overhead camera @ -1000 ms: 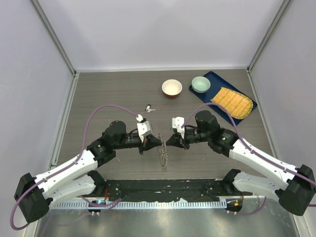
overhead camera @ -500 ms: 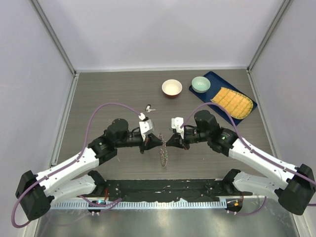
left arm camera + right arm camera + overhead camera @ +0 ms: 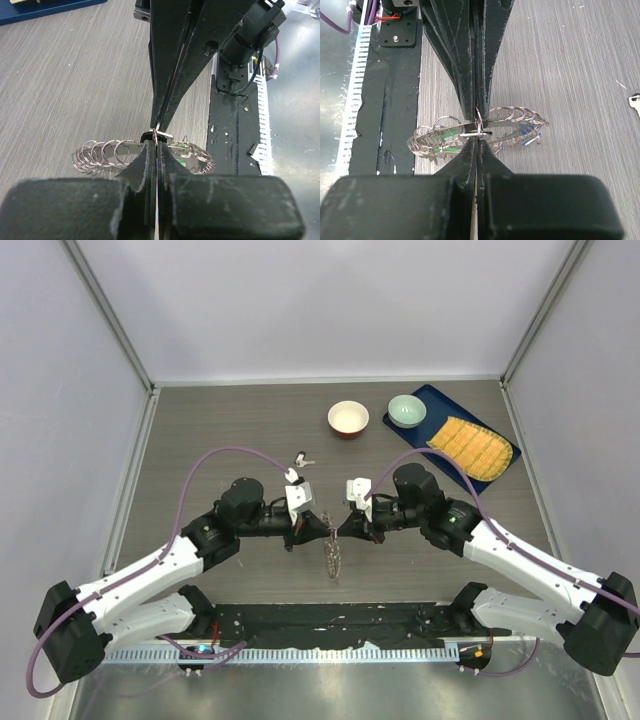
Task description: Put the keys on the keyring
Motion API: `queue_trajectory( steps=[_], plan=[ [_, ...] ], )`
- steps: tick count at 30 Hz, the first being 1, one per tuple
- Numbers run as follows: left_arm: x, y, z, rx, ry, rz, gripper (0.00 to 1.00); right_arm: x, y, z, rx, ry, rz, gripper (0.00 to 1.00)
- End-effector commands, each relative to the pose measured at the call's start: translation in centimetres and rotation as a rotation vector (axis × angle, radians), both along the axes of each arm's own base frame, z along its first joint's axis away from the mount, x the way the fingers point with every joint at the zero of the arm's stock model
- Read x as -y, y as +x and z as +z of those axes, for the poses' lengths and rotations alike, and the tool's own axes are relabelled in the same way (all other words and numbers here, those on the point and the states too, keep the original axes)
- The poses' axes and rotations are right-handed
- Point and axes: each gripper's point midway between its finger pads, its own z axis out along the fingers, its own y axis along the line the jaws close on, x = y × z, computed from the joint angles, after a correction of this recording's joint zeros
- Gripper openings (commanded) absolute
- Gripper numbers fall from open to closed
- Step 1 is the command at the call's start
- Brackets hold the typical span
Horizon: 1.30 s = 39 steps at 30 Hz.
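The keyring [image 3: 329, 555], a big ring fringed with silver rings and keys, hangs under the two gripper tips at the table's middle. My right gripper [image 3: 338, 528] is shut on a small ring of the keyring [image 3: 479, 120]. Its green-capped key [image 3: 445, 135] and blue-capped key [image 3: 527, 132] show below. My left gripper [image 3: 322, 527] is shut on a small ring, tip to tip with the right gripper [image 3: 157, 125] at the keyring [image 3: 102, 152]. Another loose key [image 3: 302, 458] lies on the table behind, also in the right wrist view [image 3: 635, 102].
A white bowl [image 3: 348, 419] and a green bowl [image 3: 406, 411] stand at the back. A blue tray [image 3: 428, 396] with a yellow cloth [image 3: 470, 446] is at the back right. A black rail [image 3: 330, 620] runs along the near edge.
My left gripper has barely moved and is still tip to tip with the right gripper over the keyring. The right arm and the keyring have barely moved.
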Motion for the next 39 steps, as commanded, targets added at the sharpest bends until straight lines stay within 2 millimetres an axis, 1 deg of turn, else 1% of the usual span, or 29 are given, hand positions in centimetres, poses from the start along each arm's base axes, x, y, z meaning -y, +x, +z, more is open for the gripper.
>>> queue_trajectory(
  steps=[1,7,9,11,14,18,20,24,28,30,33,39],
  plan=[
    [0.8,-0.9,1.6,0.008,-0.026,-0.075,0.0,-1.3,0.9,6.1,0.157,0.14,0.021,0.01],
    [0.6,-0.4,1.3,0.004,-0.009,-0.046,0.0,-1.3,0.9,6.3,0.166,0.143,0.021,0.01],
    [0.6,0.4,1.4,0.012,-0.004,-0.002,0.0,-1.2,0.7,6.5,0.174,0.149,0.025,0.01],
    [0.2,1.0,0.8,-0.01,0.026,0.051,0.0,-1.2,0.7,6.3,0.172,0.146,0.027,0.01],
    [0.1,1.4,1.3,-0.014,0.009,0.089,0.0,-1.2,0.7,5.9,0.163,0.138,0.028,0.01],
    [-0.3,2.5,2.7,0.005,-0.057,0.173,0.0,-1.2,0.8,5.5,0.166,0.131,0.026,0.01],
    [-0.3,2.5,3.0,0.0,-0.064,0.183,0.0,-1.2,0.7,5.5,0.168,0.133,0.032,0.01],
    [0.0,1.6,2.5,-0.019,-0.034,0.115,0.0,-1.2,0.9,5.5,0.174,0.133,0.02,0.01],
    [0.4,0.2,1.9,-0.023,-0.031,0.022,0.0,-1.3,1.0,5.7,0.173,0.143,0.01,0.01],
    [0.4,0.1,1.5,-0.029,-0.016,0.014,0.0,-1.2,1.0,6.2,0.183,0.153,0.008,0.01],
    [0.5,0.5,1.5,-0.026,-0.01,0.031,0.0,-1.1,0.8,6.3,0.184,0.156,0.015,0.01],
    [0.1,1.8,1.8,-0.032,-0.013,0.124,0.0,-1.2,0.7,5.5,0.163,0.14,0.023,0.01]
  ],
)
